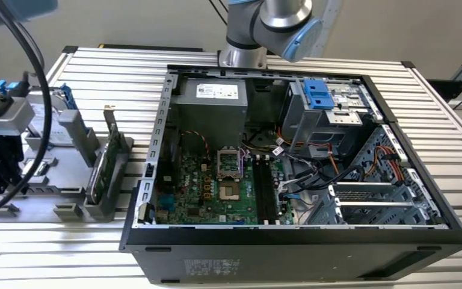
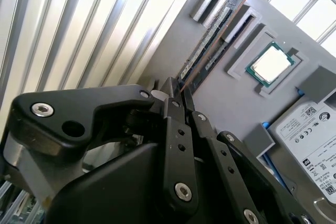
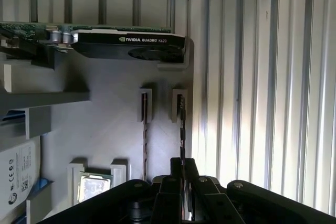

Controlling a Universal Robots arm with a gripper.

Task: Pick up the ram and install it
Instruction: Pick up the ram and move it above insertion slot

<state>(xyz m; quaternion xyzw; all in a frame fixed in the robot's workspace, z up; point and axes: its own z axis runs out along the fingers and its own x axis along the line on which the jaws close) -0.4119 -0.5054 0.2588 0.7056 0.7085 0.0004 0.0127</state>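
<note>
A: Ram [image 3: 181, 129] location?
B: In the gripper, lifted above its slot in the tray [image 1: 38, 198], at the left edge of the exterior frame. Case [image 1: 295, 256] is well apart, centre-right.
A: Relative to the gripper [image 3: 182, 162]?
B: In line. Its long axis runs straight out from the gripper, jaws nearly together astride its middle. Looks pinched and lifted.

The wide ribbed silver metal table [image 1: 423, 102] is shiny and bright. The flat grey plastic holder tray [image 2: 226, 103] looks dull and smooth. The long thin dark ram stick [image 3: 181, 129] looks matt. The square silver metal chip [image 2: 270, 62] gleams. The black gripper [image 2: 177, 85] is matt, with shiny round metal screws [image 2: 42, 109]. The big black metal computer case [image 1: 295, 256] looks dull.
</note>
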